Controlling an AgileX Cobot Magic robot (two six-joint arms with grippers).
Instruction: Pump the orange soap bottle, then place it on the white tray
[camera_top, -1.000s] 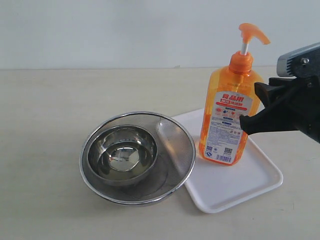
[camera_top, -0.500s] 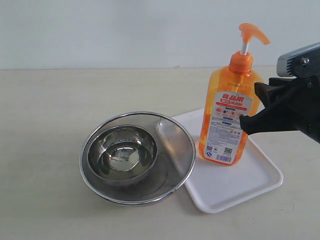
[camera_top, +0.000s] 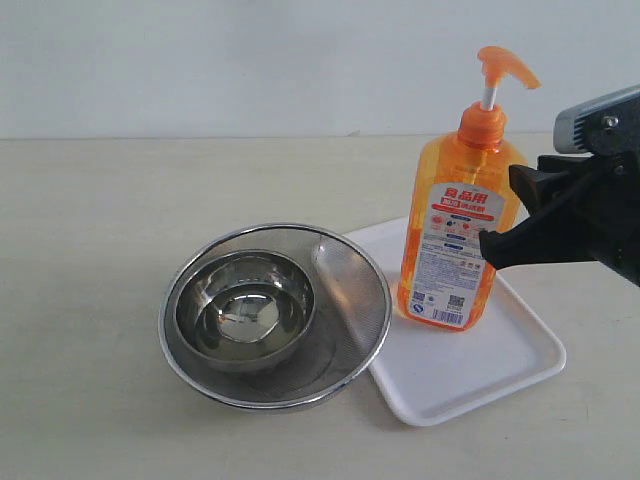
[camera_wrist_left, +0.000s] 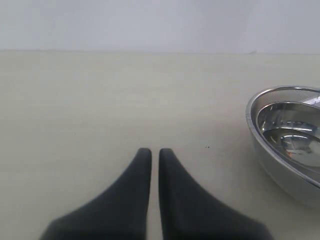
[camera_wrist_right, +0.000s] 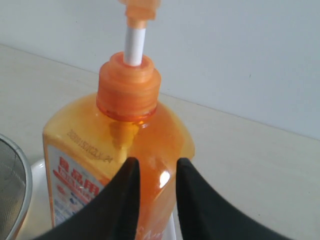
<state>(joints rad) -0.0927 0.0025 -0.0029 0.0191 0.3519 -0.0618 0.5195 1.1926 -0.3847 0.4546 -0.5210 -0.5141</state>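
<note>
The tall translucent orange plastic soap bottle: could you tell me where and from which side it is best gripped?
I would grip the tall translucent orange soap bottle on its flat-sided body below the shoulder, coming in level from the side of the right gripper. It stands upright on the flat white plastic tray, and the round steel mesh strainer bowl crowds its other side.

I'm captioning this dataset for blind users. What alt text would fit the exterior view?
An orange soap bottle stands upright on a white tray, with the right gripper close at its side, jaws slightly apart. Left of the tray, overlapping its edge, sits a mesh strainer with a steel bowl nested inside.
</note>
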